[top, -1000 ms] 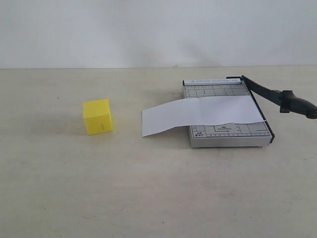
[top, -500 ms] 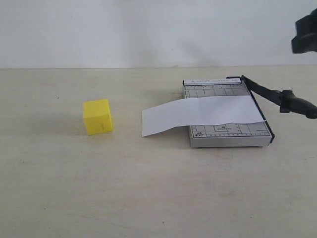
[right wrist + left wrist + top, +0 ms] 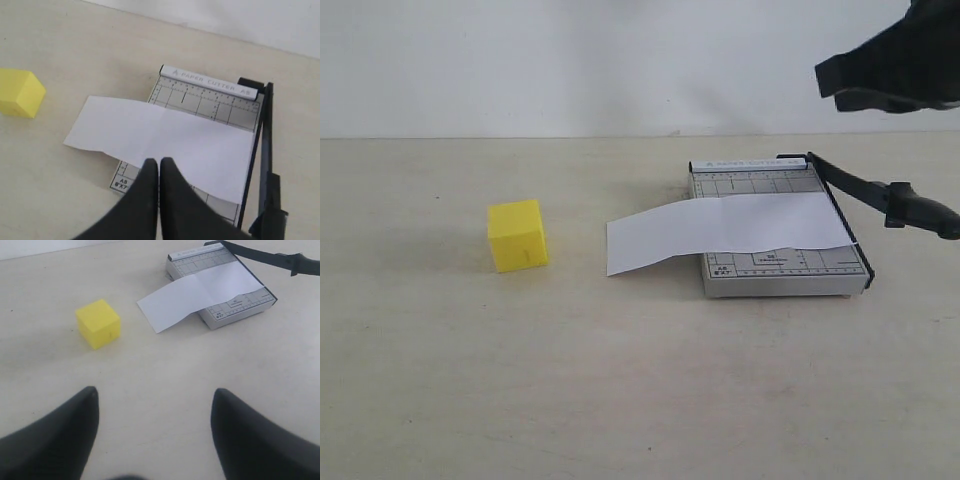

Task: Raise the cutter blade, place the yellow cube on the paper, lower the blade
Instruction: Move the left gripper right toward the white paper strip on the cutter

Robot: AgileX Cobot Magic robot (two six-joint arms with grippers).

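Note:
The yellow cube [image 3: 517, 234] [image 3: 98, 323] [image 3: 19, 93] sits on the table, left of the paper [image 3: 720, 232] [image 3: 200, 292] [image 3: 160, 140]. The white sheet lies across the grey cutter board [image 3: 760, 182] [image 3: 200, 102] and overhangs its left side. The cutter blade [image 3: 860, 186] [image 3: 260, 255] [image 3: 265, 150] angles up and out to the right of the board, ending in its thick handle [image 3: 920, 210]. My right gripper [image 3: 828, 80] [image 3: 159, 162] hangs in the air above the cutter, shut and empty. My left gripper [image 3: 155, 392] is open over bare table, short of the cube, holding nothing.
A pale wall runs behind the beige table [image 3: 620, 380]. No other objects stand on the table.
My right gripper has come into the exterior view from the upper right and now hangs above the cutter. The cube, paper and blade have not moved.

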